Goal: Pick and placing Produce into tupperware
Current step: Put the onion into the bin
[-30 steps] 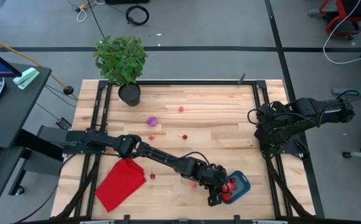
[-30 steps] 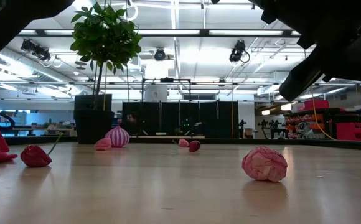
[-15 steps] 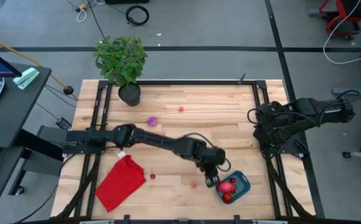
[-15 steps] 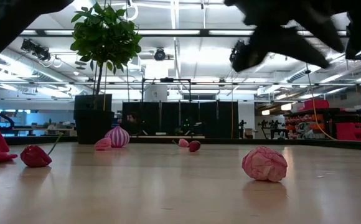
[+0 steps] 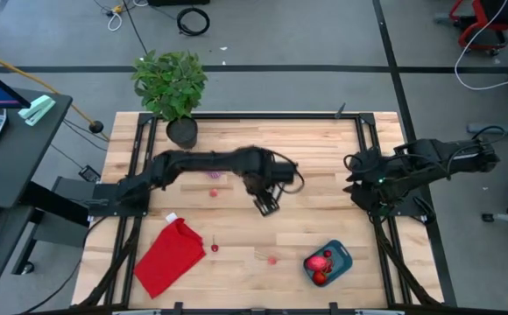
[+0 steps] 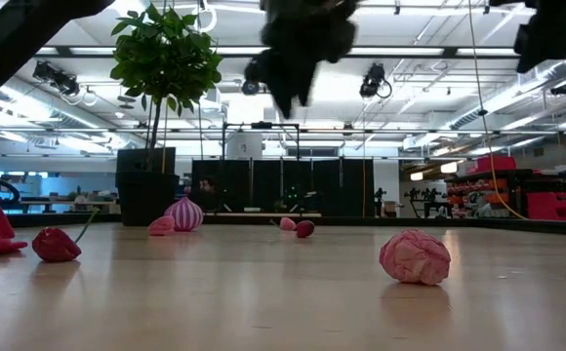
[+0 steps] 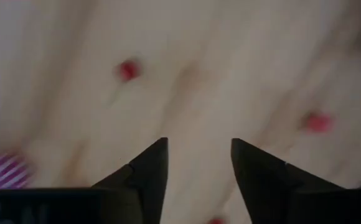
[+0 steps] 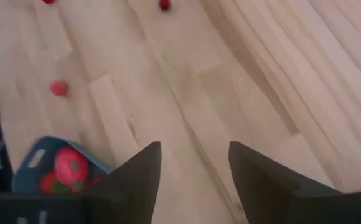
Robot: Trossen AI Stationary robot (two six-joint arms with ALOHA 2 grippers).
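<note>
The teal tupperware (image 5: 328,262) sits near the table's near right corner with red produce (image 5: 321,265) inside; the right wrist view also shows the tupperware (image 8: 37,163). Loose produce lies on the wood: a pink piece (image 5: 272,259), a cherry (image 5: 215,248), a small red piece (image 5: 212,192) and a purple striped one (image 5: 215,174) half under the left arm. My left gripper (image 5: 264,206) hangs open above the table's middle, holding nothing; its wrist view shows the left gripper (image 7: 199,149) open too. My right gripper (image 8: 194,149) waits open at the right edge.
A red cloth (image 5: 170,256) lies at the near left. A potted plant (image 5: 172,86) stands at the far left corner. In the low view a pink crinkled piece (image 6: 415,256), a cherry (image 6: 57,244) and the purple striped piece (image 6: 183,214) rest on the wood.
My left gripper has left the tupperware at the near right, risen, and swung toward the far left, ending above the table's middle. The red produce stays in the tupperware, which now shows uncovered.
</note>
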